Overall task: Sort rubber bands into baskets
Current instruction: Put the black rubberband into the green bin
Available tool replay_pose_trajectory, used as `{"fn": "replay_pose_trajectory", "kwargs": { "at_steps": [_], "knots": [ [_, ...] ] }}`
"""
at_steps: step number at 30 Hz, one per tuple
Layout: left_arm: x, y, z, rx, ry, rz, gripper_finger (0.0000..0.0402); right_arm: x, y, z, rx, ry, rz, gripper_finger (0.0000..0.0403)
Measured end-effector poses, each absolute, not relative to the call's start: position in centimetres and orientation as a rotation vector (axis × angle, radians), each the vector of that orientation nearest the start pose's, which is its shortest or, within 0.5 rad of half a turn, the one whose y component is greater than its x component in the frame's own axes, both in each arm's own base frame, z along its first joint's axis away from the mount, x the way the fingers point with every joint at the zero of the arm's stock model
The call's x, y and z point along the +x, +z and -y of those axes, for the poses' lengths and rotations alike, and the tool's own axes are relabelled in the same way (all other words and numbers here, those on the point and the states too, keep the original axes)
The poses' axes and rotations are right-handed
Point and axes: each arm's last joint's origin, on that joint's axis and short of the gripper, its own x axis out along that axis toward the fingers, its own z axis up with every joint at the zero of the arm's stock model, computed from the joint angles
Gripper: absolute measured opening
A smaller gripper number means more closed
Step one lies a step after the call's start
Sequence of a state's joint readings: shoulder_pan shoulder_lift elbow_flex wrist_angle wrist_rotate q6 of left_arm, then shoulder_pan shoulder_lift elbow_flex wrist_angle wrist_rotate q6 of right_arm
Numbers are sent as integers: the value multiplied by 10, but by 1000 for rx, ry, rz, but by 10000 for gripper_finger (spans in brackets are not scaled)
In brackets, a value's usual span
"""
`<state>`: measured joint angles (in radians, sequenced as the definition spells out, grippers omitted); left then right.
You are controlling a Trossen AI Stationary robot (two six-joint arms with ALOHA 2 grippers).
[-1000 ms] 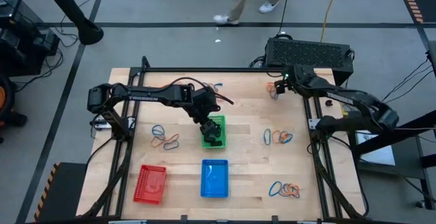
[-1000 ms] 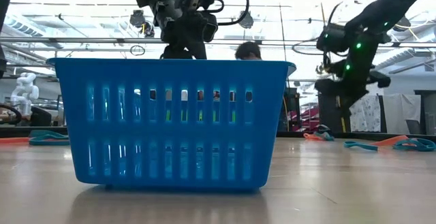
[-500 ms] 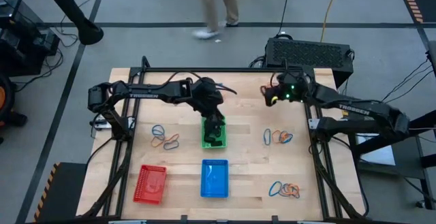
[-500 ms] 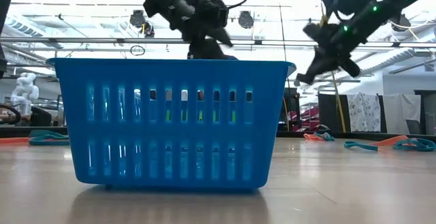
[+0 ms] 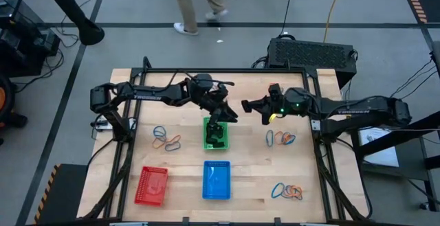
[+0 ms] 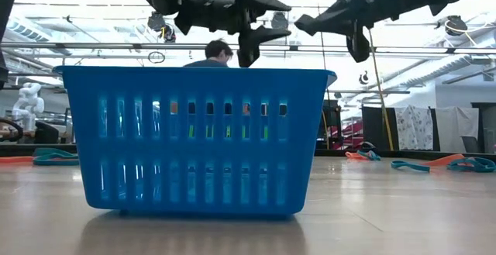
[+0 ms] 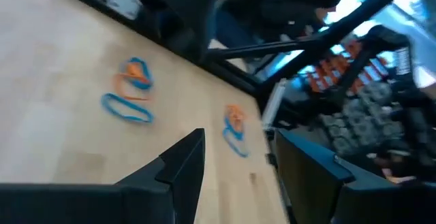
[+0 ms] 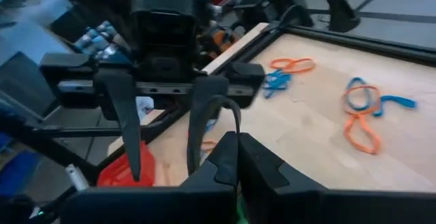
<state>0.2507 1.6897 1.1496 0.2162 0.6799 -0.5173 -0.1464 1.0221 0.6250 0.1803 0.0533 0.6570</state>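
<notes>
Above the green basket (image 5: pixel 215 142), my left gripper (image 5: pixel 232 113) stands open and nearly level, with nothing between its fingers. It faces my right gripper (image 5: pixel 246 106), which is also nearly level, points toward the table's left and is shut on a thin black rubber band (image 8: pixel 231 109). In the right wrist view the left gripper (image 8: pixel 160 129) shows just beyond that band. The blue basket (image 5: pixel 216 180) and the red basket (image 5: pixel 152 185) sit near the front edge. Loose blue and orange rubber bands (image 5: pixel 280 138) lie flat on the table. My right gripper pinches the black rubber band at its lower end (image 8: pixel 238 134) between the tips of its two shut fingers. The fingers come nearly level from the table's right. The band stands up from the tips as a small loop, held in the air well above the table.
More bands lie at the left (image 5: pixel 166 139) and the front right (image 5: pixel 287 191). A black box (image 5: pixel 311 53) sits beyond the far right corner. The black frame rails (image 5: pixel 227 70) run along the table's edges. A person (image 5: pixel 196 6) walks on the floor behind the table.
My right gripper has swung from the far right corner toward the table's middle, risen and tipped from pointing down to nearly level, staying shut. My left gripper has lifted out of the green basket and tipped up toward level, turning to face the right gripper.
</notes>
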Motion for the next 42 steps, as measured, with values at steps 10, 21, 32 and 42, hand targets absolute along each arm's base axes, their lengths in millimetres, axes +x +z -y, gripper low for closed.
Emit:
{"fn": "replay_pose_trajectory", "kwargs": {
  "at_steps": [10, 21, 32, 42],
  "knots": [
    [373, 269, -78, -644, -282, -326, 183, 235, 263, 24, 677, -216, -150, 0],
    [374, 268, -79, -636, -217, -309, 183, 236, 265, 20, 688, -214, -127, 0],
    [375, 272, -80, -616, -159, -250, 164, 236, 263, 21, 682, -246, -122, 0],
    [375, 269, -81, -611, -105, -269, 12, 236, 263, 21, 626, -240, -136, 1]
  ]
}}
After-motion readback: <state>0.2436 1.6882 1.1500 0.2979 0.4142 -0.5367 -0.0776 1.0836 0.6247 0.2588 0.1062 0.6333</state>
